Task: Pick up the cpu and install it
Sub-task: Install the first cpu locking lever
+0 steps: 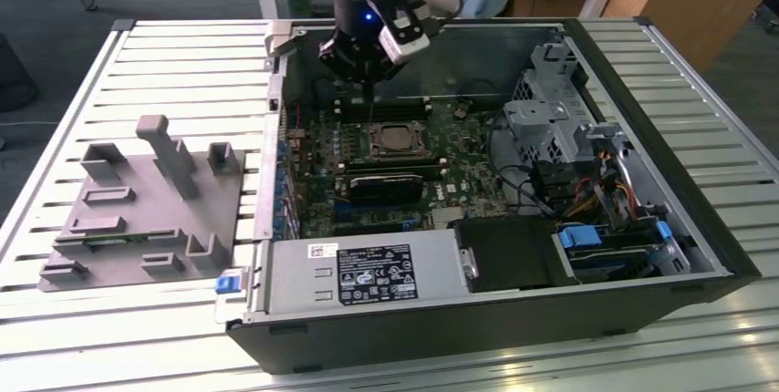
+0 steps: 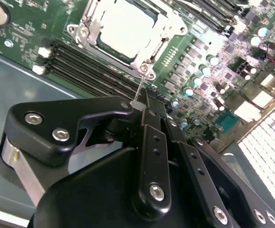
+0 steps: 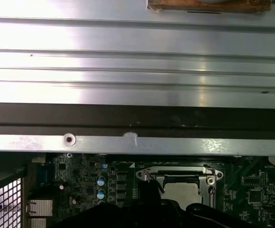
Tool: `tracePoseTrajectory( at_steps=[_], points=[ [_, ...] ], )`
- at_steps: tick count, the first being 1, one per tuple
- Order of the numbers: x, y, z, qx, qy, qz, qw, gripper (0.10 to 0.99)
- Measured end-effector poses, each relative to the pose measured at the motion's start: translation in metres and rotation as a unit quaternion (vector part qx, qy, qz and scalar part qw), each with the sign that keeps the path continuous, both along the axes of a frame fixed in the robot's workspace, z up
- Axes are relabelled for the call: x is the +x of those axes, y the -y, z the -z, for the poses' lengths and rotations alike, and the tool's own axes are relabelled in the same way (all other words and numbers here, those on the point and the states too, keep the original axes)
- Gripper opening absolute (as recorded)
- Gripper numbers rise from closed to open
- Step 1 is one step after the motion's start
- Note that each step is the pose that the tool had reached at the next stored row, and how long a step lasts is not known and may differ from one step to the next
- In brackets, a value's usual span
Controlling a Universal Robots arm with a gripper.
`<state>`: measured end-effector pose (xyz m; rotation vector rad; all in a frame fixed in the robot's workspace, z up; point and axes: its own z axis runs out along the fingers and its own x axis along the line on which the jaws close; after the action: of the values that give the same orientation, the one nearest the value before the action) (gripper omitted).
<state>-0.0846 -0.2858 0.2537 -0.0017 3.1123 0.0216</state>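
The cpu (image 2: 126,29) already sits in the motherboard socket (image 1: 392,139) inside the computer case (image 1: 633,182) near the table's far edge, and the gripper (image 1: 365,82), its jaws shut on nothing, hovers above it, so the installing step seems almost complete.

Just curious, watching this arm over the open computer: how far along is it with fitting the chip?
The cpu already sits in the motherboard socket, inside its metal frame. The gripper hangs just above it in the computer case. Whether the frame is latched cannot be told.
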Motion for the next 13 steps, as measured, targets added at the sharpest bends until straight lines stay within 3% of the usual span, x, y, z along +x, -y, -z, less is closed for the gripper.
tracePoseTrajectory(
  at_steps=[8,11,13],
  points=[
    [0.0179,0.0000,0.0032,0.0007,0.0001,0.000,1.0000,0.106],
    [0.0187,0.0000,0.0048,0.0166,0.0000,0.000,0.9999,0.106],
    [0.0194,0.0000,0.0070,0.0175,0.0001,0.000,0.9998,0.106]
  ],
)
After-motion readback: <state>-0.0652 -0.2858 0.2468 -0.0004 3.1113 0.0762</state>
